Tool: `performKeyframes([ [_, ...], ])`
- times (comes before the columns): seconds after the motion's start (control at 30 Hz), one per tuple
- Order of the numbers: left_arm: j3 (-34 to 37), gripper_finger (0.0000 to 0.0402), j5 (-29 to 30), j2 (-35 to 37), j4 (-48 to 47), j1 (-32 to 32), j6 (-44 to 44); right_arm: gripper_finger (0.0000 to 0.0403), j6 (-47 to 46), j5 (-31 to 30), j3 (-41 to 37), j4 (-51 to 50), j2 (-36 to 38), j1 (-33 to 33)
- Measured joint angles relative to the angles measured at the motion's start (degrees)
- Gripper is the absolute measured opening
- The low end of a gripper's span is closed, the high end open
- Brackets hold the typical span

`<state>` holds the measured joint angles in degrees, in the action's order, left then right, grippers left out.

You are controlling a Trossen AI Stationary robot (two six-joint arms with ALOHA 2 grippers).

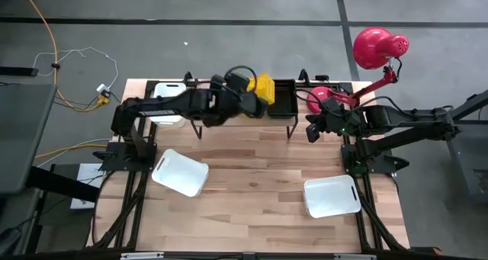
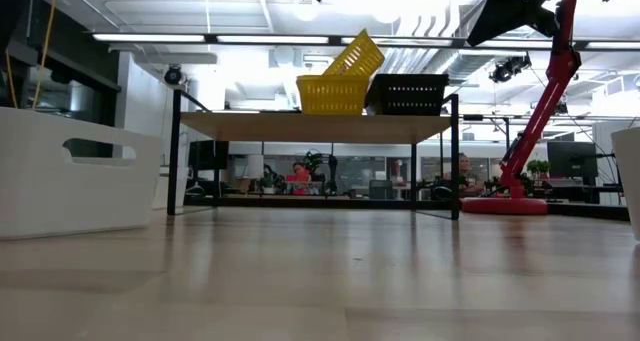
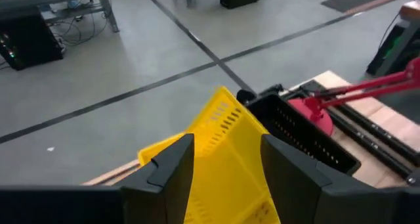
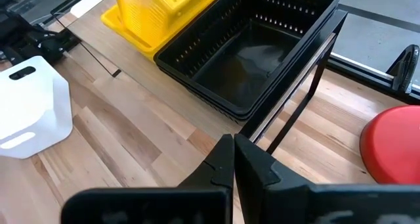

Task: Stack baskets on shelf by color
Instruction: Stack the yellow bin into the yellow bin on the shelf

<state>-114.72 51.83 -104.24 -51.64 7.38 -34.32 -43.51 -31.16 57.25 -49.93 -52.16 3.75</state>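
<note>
Above the shelf [image 2: 315, 127], my left gripper [image 3: 220, 165] spreads its fingers beside a tilted yellow basket [image 3: 226, 152]; right gripper [image 4: 233, 159] pinched shut nearby.

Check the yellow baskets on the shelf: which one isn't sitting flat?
The upper yellow basket, tilted with one end propped up against the black basket. The lower yellow basket sits level on the shelf.

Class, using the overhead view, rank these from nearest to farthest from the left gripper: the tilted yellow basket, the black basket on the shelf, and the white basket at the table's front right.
1. Tilted yellow basket, right at the left gripper, on the shelf.
2. Black basket, next along the shelf, toward the right arm.
3. White basket, front right of the table.
</note>
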Motion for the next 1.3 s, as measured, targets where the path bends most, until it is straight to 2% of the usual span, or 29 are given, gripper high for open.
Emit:
performKeyframes([
  [0.07,-0.02,0.0164,-2.52,1.05,2.24,1.30,2.29,0.0000,0.00,0.00,0.00,-0.02,0.00,0.00],
  [0.1,-0.02,0.0163,-5.60,1.69,3.04,2.35,3.73,0.0000,0.00,-0.02,0.00,0.00,0.00,0.00],
  [0.17,-0.03,0.0163,-15.06,2.46,6.45,4.73,7.31,0.0000,0.02,-0.06,0.00,-0.02,0.00,0.00],
  [0.27,-0.06,0.0165,-32.24,2.44,11.19,9.14,9.89,0.0000,0.00,-0.24,0.00,0.00,0.00,0.00],
  [0.3,-0.02,0.0166,-36.11,2.27,12.16,10.48,9.34,0.0000,0.00,-0.24,0.00,0.00,-0.01,0.00],
  [0.37,-0.05,0.0169,-39.78,1.61,13.54,12.78,6.69,0.0000,-0.24,-0.24,0.00,0.00,0.00,0.00],
  [0.6,0.00,0.0179,-40.96,-1.18,12.40,15.76,-0.85,0.0000,-1.24,-0.27,0.00,-0.02,-0.01,0.00],
  [0.9,0.00,0.0179,-40.04,-4.77,11.91,15.25,-3.17,0.0000,-1.16,-0.33,0.00,-0.04,-0.01,0.00],
  [1.07,0.00,0.0179,-37.60,-5.05,10.62,15.23,-3.20,0.0000,-1.49,-0.33,0.00,-0.06,-0.02,0.00],
  [1.3,-0.06,0.0178,-37.64,-5.70,10.89,15.25,-3.05,0.0000,-1.49,-0.35,0.00,-0.04,0.00,0.00],
])
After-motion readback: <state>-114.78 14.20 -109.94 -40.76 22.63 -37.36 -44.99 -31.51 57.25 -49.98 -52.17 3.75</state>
